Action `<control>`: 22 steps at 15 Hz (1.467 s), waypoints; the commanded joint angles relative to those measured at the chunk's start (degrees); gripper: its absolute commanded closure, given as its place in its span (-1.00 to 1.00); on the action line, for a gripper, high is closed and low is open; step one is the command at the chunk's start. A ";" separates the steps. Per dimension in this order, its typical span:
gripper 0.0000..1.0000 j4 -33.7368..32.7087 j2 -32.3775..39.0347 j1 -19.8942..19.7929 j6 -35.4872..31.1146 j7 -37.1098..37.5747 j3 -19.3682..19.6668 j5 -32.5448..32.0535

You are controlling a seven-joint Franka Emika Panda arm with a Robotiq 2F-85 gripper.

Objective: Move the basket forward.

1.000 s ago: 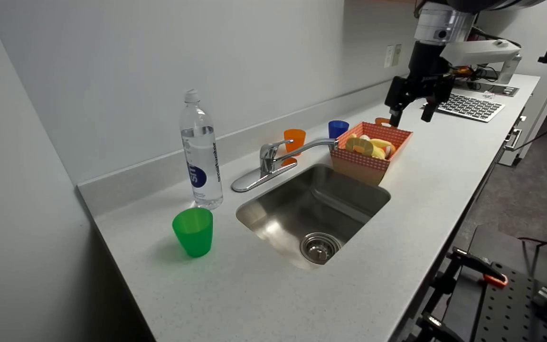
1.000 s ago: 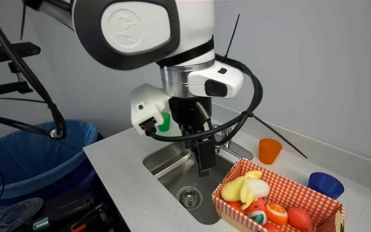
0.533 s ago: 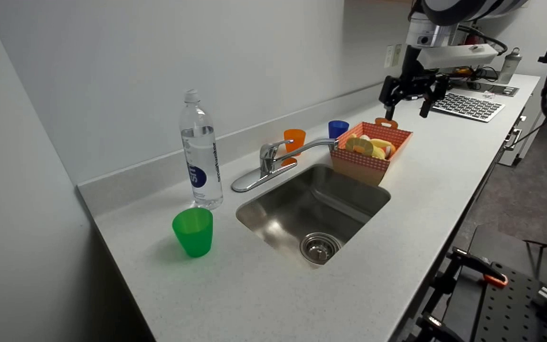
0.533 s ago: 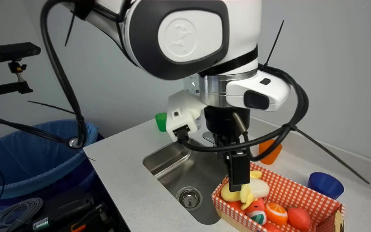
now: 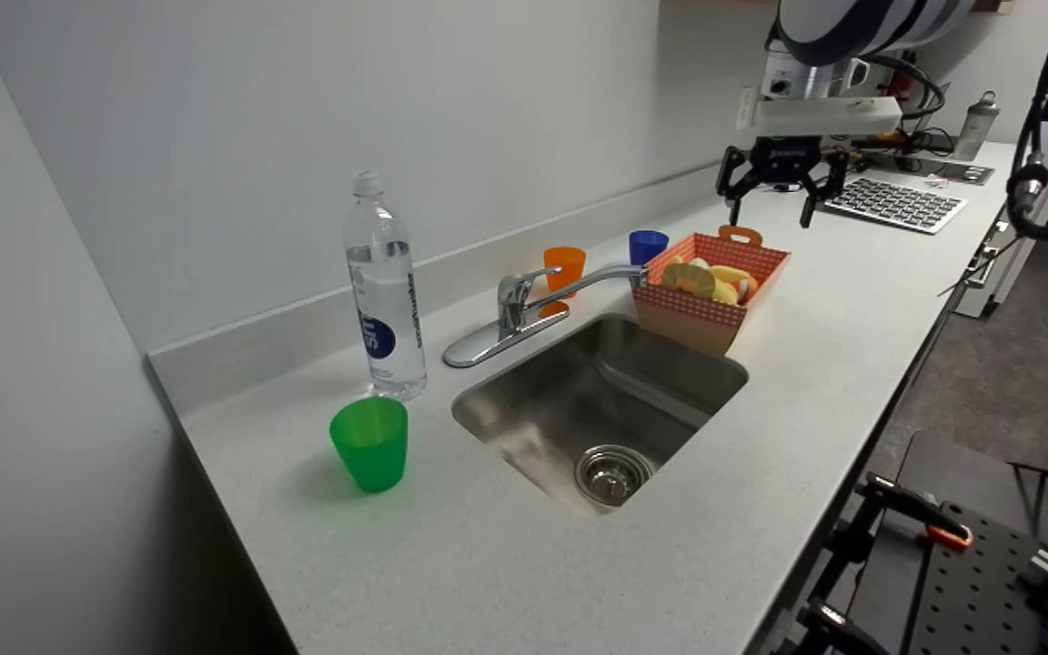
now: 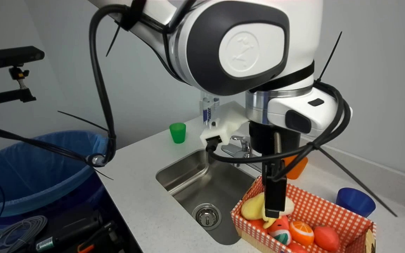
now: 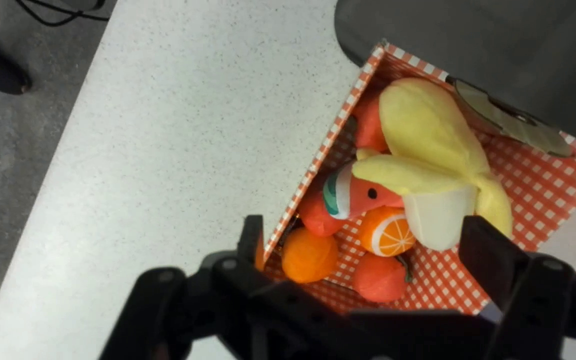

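Observation:
The basket is a shallow box with red and white checks inside. It stands behind the sink in an exterior view [image 5: 683, 326] and at the lower right in an exterior view [image 6: 332, 207]. It holds a plush banana [image 7: 428, 130], an orange slice toy [image 7: 390, 235] and several red and orange fruits. In the wrist view the basket [image 7: 543, 190] fills the middle and right. My gripper [image 5: 770, 221] is open and empty, above the basket and apart from it. In the wrist view its fingers [image 7: 363, 222] spread wide over the fruit. It shows edge-on in an exterior view [image 6: 273, 211].
The sink [image 5: 601, 400] adjoins the basket, with the faucet [image 5: 524, 305] beside it. An orange cup [image 5: 565, 268] and a blue cup [image 5: 648, 246] stand near the wall. A water bottle [image 5: 387, 300] and a green cup [image 5: 371, 446] stand farther off. A blue-lined bin [image 6: 47, 154] stands beyond the counter edge.
The arm has moved from over the sink to over the basket, rightward in an exterior view. The gripper has also turned somewhat and stays open. The basket has not moved.

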State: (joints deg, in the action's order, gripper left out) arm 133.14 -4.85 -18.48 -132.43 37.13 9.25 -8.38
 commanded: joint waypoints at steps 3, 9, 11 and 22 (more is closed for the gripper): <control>-1.00 -3.85 3.61 1.43 0.00 17.27 0.99 0.51; -1.00 -3.32 3.60 2.29 0.14 22.90 1.48 0.75; -1.00 -3.49 3.83 2.45 0.15 23.76 1.49 1.05; -1.00 -3.97 4.05 2.58 1.77 23.77 1.60 2.04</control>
State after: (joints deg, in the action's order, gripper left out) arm 129.49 -0.72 -17.37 -132.34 61.03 9.51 -7.32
